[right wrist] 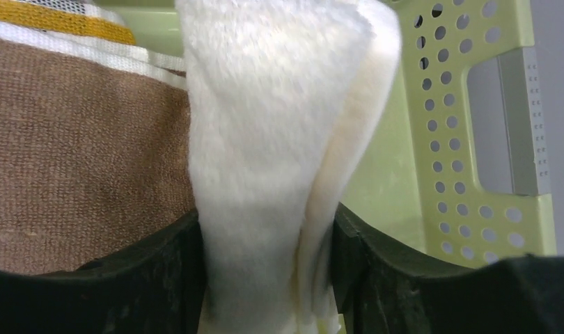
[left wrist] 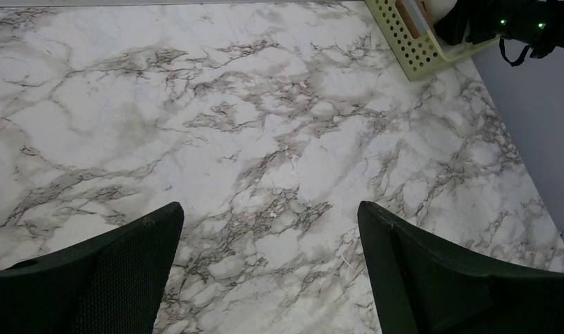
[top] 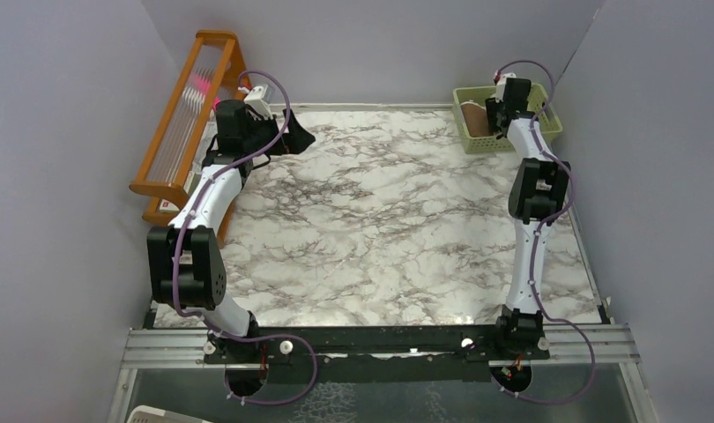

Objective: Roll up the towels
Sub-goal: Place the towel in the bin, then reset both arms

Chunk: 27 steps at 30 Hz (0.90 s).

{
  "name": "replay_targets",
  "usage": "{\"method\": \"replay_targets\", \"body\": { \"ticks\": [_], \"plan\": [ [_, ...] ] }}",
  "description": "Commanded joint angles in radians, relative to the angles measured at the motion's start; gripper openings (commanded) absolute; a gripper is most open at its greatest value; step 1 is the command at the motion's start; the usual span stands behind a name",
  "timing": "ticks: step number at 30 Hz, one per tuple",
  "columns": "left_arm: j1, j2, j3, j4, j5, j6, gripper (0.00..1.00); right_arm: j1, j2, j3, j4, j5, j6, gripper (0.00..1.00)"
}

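Note:
Both towels sit in the green perforated basket at the far right. In the right wrist view the cream towel stands folded between my right gripper's two fingers, which press on it from both sides. The brown towel with a mustard-yellow edge lies just left of it in the basket; it also shows in the top view. My right gripper reaches down into the basket. My left gripper is open and empty, held above the marble table at the far left.
A wooden rack with thin rods stands at the far left beside the left arm. Grey walls close in the table on three sides. The basket's corner shows at the top right of the left wrist view.

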Motion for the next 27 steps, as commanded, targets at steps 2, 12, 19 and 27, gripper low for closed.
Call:
{"method": "replay_targets", "body": {
  "ticks": [2,12,19,27],
  "plan": [
    [0.000,0.011,0.040,-0.010,0.022,0.018,0.99,-0.005,-0.001,0.047,0.020,-0.045,0.027,0.63],
    [-0.001,0.009,0.033,-0.010,0.027,0.016,0.99,-0.005,-0.041,0.041,0.019,-0.091,0.064,0.64],
    [0.000,-0.006,0.024,-0.013,0.024,0.021,0.99,-0.005,-0.085,0.044,0.024,-0.170,0.105,0.65],
    [0.000,-0.018,0.019,-0.018,0.024,0.023,0.99,-0.005,-0.124,0.036,0.011,-0.271,0.150,0.65]
  ]
}}
